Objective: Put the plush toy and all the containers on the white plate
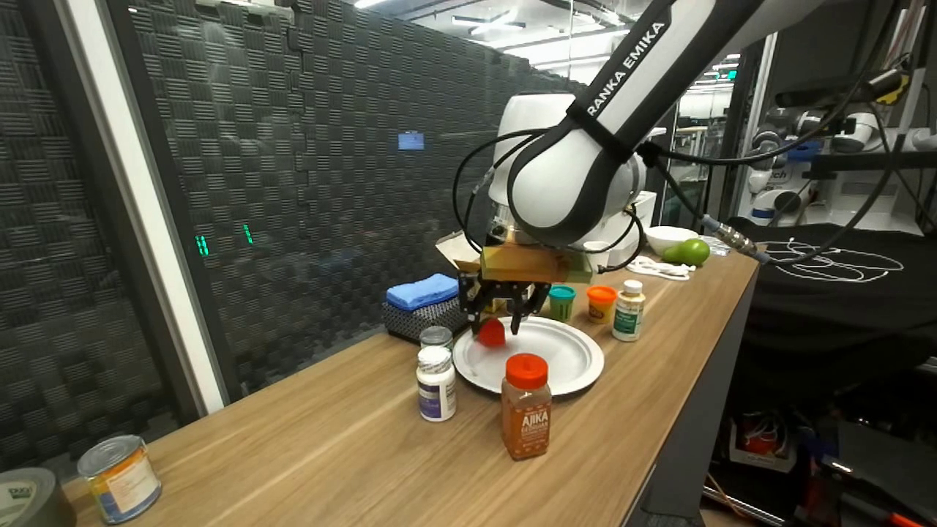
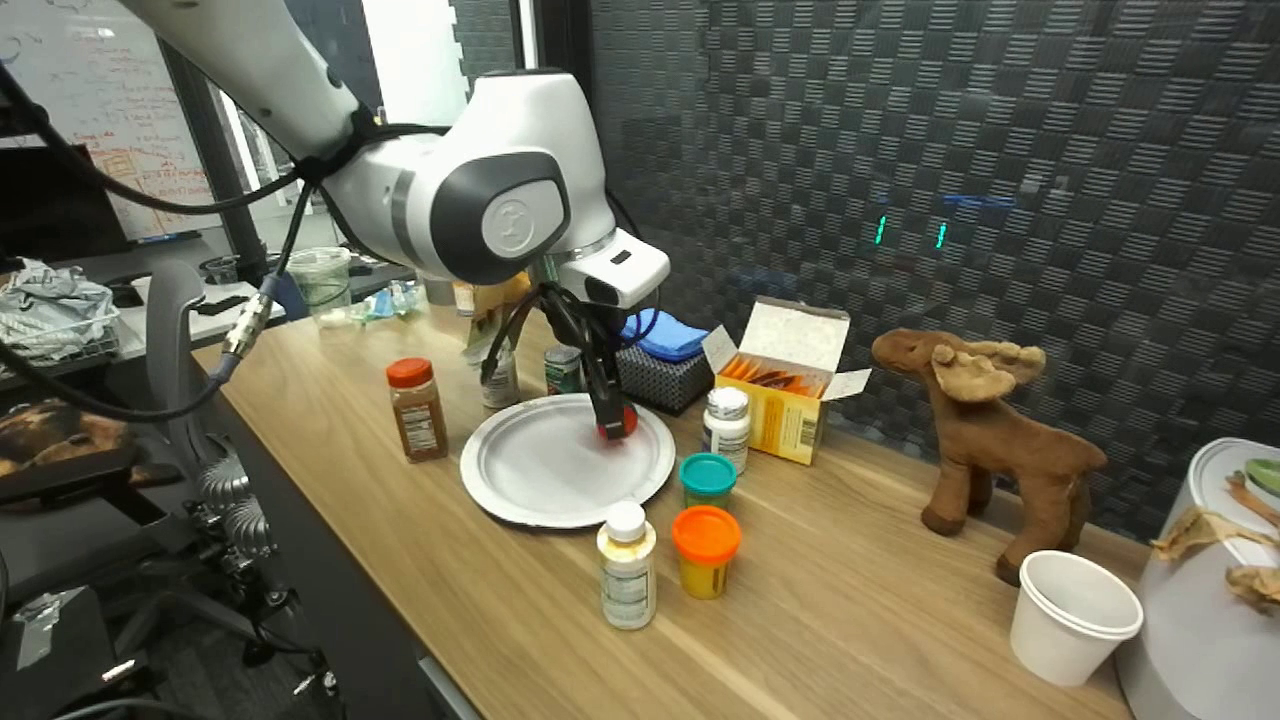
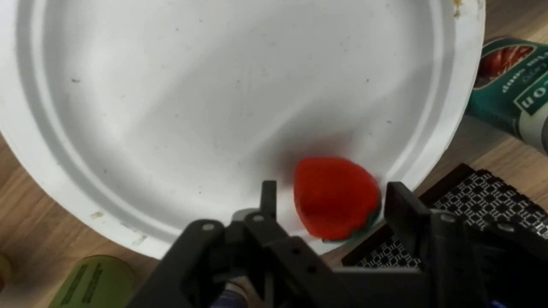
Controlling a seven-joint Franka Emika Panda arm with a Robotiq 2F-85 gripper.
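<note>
My gripper (image 1: 495, 329) is open over the white plate (image 1: 564, 359). Its fingers stand on either side of a red, strawberry-like toy (image 3: 336, 196) with a green edge, and gaps show between toy and fingers in the wrist view. The toy is at the plate's edge. A brown plush moose (image 2: 1000, 445) stands on the table in an exterior view. Containers stand around the plate: a red-lidded spice jar (image 1: 525, 417), a purple-labelled white bottle (image 1: 437, 391), a green can (image 3: 509, 85), a teal-lidded tub (image 2: 708, 480), an orange-lidded tub (image 2: 705, 555) and white-capped bottles (image 2: 627, 575) (image 2: 726, 430).
A black patterned box (image 1: 417, 320) with a blue cloth (image 1: 422, 291) is beside the plate, near the wall. An open yellow box (image 2: 785, 415) stands by it. White cups (image 2: 1070, 625) are near the moose. Another can (image 1: 121, 483) and a tape roll (image 1: 33, 498) sit at a table end.
</note>
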